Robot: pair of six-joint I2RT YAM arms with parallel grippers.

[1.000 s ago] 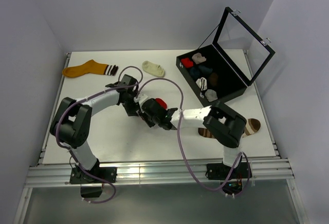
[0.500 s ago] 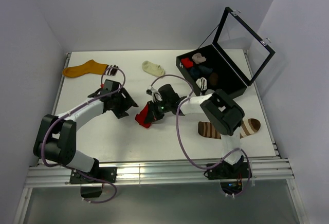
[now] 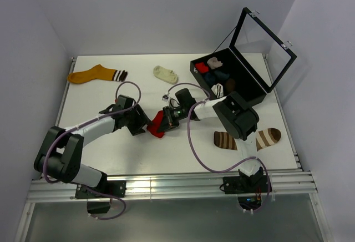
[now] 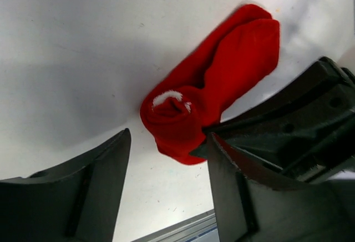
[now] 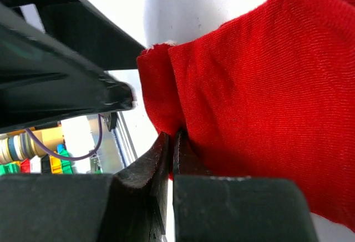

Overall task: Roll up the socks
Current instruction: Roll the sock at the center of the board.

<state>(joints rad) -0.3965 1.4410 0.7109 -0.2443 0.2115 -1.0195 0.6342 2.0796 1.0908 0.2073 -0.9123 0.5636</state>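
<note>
A plain red sock [image 3: 156, 124] lies partly folded on the white table's middle. My right gripper [image 3: 166, 120] is shut, pinching that red sock [image 5: 249, 86] at its edge, fingertips pressed together [image 5: 173, 145]. The left gripper [image 3: 145, 126] stands open just left of the sock. In the left wrist view the red sock's [image 4: 213, 86] rolled end sits just beyond the open left gripper [image 4: 166, 159], with nothing between its fingers. A dark brown striped sock [image 3: 266, 137] lies at the front right, partly behind the right arm. A cream ankle sock [image 3: 165, 74] rests at the back.
An orange sock with a striped cuff [image 3: 91, 75] lies at the back left. An open black case [image 3: 252, 95] holding several rolled socks stands at the back right, lid raised. Purple cables loop over both arms. Metal rails run along the table's near edge.
The left gripper let go, drew back left, then came in again toward the sock's end. The right gripper turned and stayed shut on the red sock.
</note>
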